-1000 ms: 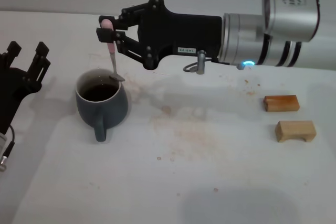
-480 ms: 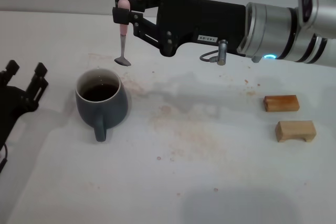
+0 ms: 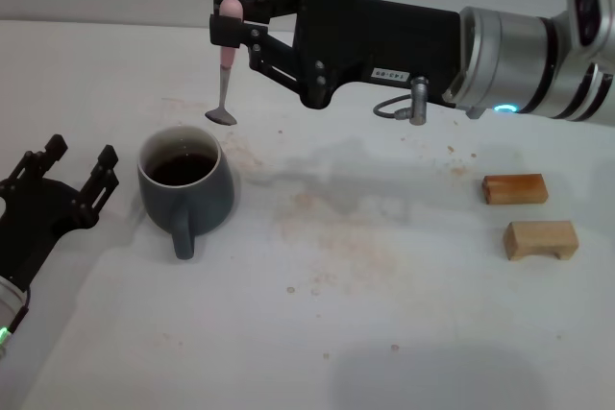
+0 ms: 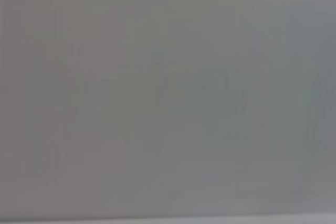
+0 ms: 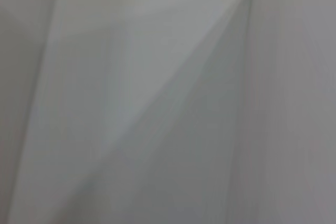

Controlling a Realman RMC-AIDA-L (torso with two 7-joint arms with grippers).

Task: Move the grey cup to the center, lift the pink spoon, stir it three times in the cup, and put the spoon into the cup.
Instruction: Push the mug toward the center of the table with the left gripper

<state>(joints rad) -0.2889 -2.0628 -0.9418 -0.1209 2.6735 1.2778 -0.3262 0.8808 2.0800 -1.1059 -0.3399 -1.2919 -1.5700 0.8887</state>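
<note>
The grey cup [image 3: 186,189] stands on the white table, left of the middle, its handle pointing toward me and dark liquid inside. My right gripper [image 3: 229,28] is shut on the pink spoon [image 3: 225,64] by its pink handle. The spoon hangs bowl down, just above and behind the cup's far rim, clear of the cup. My left gripper [image 3: 75,172] is open and empty, low at the left, a short way left of the cup. Both wrist views show only blank pale surface.
Two small wooden blocks [image 3: 515,188] [image 3: 542,239] lie at the right of the table. Brownish stains [image 3: 332,237] mark the tabletop in the middle. My right arm [image 3: 500,55] spans the back of the scene.
My right gripper has lifted the spoon away from the cup's rim and moved it back and slightly right. My left gripper has shifted right and down, closer to the cup.
</note>
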